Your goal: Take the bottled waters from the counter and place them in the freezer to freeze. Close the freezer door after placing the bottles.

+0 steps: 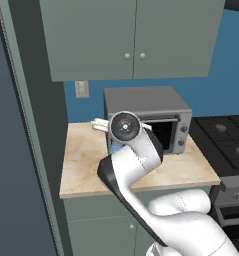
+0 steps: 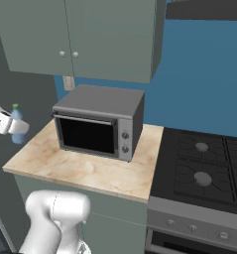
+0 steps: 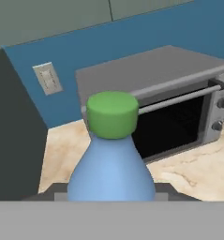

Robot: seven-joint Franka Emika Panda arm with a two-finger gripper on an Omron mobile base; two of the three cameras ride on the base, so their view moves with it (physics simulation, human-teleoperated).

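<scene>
End effector [image 2: 11, 124] gripping the light blue bottle [image 3: 111, 173] above the worktop [image 2: 90, 168], near a toaster oven [image 2: 97, 121]

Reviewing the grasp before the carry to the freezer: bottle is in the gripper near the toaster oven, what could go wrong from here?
1. The gripper is shut low on the light blue bottle, with neck and green cap standing free above; a fast swing could tip it in the grip.
2. The toaster oven stands close beside the bottle, so a sideways move might clip it.
3. The arm hides the counter behind it in the left base view.
</scene>
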